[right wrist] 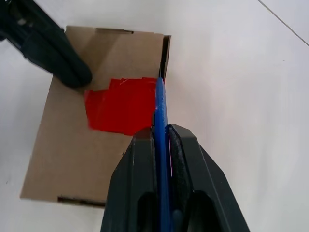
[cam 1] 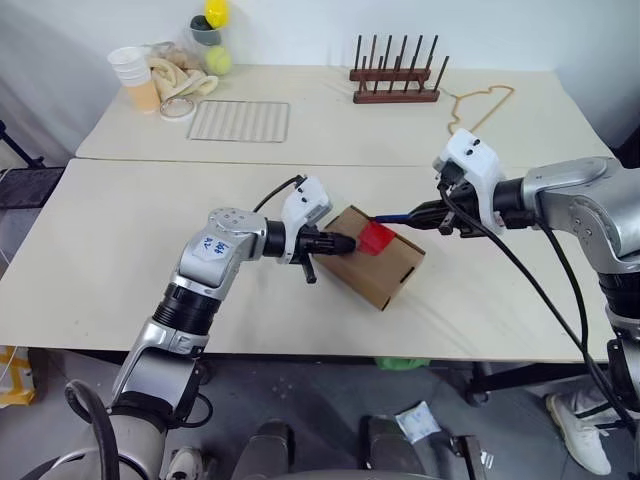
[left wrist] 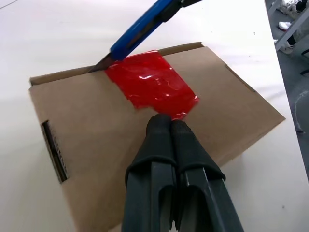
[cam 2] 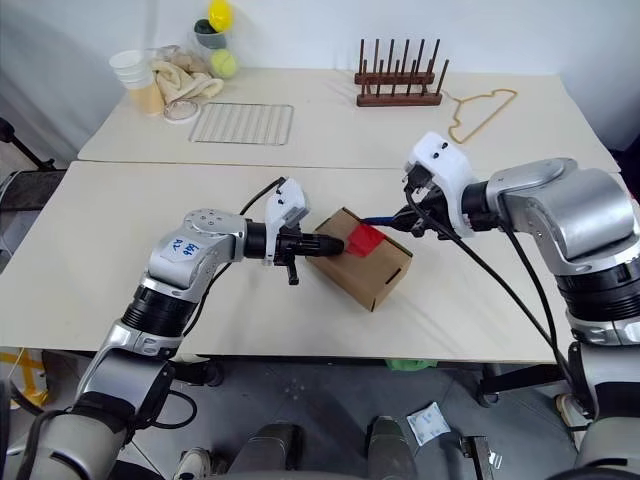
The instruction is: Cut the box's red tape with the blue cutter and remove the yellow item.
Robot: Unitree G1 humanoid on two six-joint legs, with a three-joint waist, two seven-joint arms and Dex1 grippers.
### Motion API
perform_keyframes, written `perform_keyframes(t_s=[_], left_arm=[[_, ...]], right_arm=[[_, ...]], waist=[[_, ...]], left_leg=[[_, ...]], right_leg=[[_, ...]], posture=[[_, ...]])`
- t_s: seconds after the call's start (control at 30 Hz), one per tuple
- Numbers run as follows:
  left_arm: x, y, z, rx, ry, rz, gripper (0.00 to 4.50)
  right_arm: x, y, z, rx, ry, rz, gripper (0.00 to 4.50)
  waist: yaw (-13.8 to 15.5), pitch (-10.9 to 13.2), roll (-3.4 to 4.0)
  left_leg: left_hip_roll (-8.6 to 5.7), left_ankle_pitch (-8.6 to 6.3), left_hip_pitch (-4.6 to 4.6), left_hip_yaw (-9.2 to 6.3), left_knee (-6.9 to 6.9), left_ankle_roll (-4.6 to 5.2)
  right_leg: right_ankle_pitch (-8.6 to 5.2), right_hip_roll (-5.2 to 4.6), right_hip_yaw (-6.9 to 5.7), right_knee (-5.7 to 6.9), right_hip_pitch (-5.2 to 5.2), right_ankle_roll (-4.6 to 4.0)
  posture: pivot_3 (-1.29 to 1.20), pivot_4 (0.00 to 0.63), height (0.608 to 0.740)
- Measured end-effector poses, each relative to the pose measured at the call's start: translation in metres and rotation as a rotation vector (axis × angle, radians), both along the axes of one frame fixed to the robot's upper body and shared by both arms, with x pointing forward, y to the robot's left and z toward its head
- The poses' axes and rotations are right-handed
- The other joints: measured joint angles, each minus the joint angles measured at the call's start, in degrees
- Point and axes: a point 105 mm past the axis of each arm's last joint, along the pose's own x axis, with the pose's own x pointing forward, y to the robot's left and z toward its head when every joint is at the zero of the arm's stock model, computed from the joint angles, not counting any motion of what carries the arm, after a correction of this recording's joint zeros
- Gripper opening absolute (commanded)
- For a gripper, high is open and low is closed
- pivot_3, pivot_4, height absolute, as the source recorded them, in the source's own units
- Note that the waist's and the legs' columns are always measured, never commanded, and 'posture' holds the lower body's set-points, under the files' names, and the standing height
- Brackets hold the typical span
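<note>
The small brown cardboard box [cam 1: 373, 257] lay near the front of the pale table [cam 1: 90, 250], set at a slant to its edge, with the bright red tape strip [left wrist: 149, 83] across its top at the flap edge. My left claw [left wrist: 165, 123], fingers pressed together on nothing, rested its tips on the lid just beside the tape to pin the carton. My right claw [right wrist: 161, 140] was clamped on the slim blue cutter [left wrist: 140, 30], whose long axis ran along my fingers and slanted down toward the box, the blade tip meeting the tape's edge at the seam. I judged the carton light and likely to skid, so it needed steadying; the cardboard would dent under force. The cutter was stiff and thin, best gripped mid-body.
</note>
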Motion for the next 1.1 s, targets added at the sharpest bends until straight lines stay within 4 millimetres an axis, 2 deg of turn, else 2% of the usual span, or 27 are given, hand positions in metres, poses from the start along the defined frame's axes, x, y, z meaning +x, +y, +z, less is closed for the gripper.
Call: perform_keyframes(t_s=[0.27, 0.73, 0.9, 1.03, 1.1], left_arm=[[0.0, -0.002, -0.002, 0.013, 0.027, 0.014, 0.0], [0.002, -0.011, -0.004, 0.141, -0.032, -0.004, 0.0], [0.001, -0.016, -0.005, 0.137, -0.031, -0.005, 0.0], [0.001, -0.016, -0.005, 0.136, -0.027, -0.002, 0.0], [0.001, -0.016, -0.005, 0.136, -0.025, 0.0, 0.0]], right_arm=[[-0.002, -0.003, 0.002, -0.022, 0.029, -0.005, 0.1], [-0.001, 0.0, 0.003, -0.086, 0.132, -0.086, 0.1], [-0.007, -0.007, 0.002, -0.118, 0.135, -0.097, 0.1], [-0.02, -0.019, -0.001, -0.147, 0.166, -0.108, 0.1], [-0.026, -0.028, -0.012, -0.166, 0.226, -0.133, 0.1]], waist=[[0.1, 0.0, 0.02], [0.6, -0.2, 0.11], [1.4, -0.3, 0.1], [1.5, -0.3, 0.1], [1.4, -0.3, 0.05]], left_leg=[[0.0, 0.0, 0.01, -0.01, 0.02, 0.0], [-0.05, -0.01, 0.18, -0.02, 0.1, 0.02], [-0.05, -0.04, 0.21, -0.03, 0.1, 0.07], [-0.05, -0.05, 0.21, -0.01, 0.1, 0.08], [-0.04, -0.06, 0.22, 0.03, 0.1, 0.08]], right_leg=[[0.0, -0.01, 0.0, 0.04, 0.0, 0.0], [0.0, -0.02, -0.05, 0.04, 0.23, 0.0], [0.0, -0.02, -0.05, 0.0, 0.27, 0.01], [0.0, -0.02, -0.06, -0.02, 0.29, 0.01], [0.0, 0.01, -0.1, -0.05, 0.34, 0.0]], posture=[[0.0, 0.15, 0.74], [0.0, 0.15, 0.74], [0.0, 0.15, 0.74], [0.0, 0.15, 0.74], [0.0, 0.15, 0.74]])
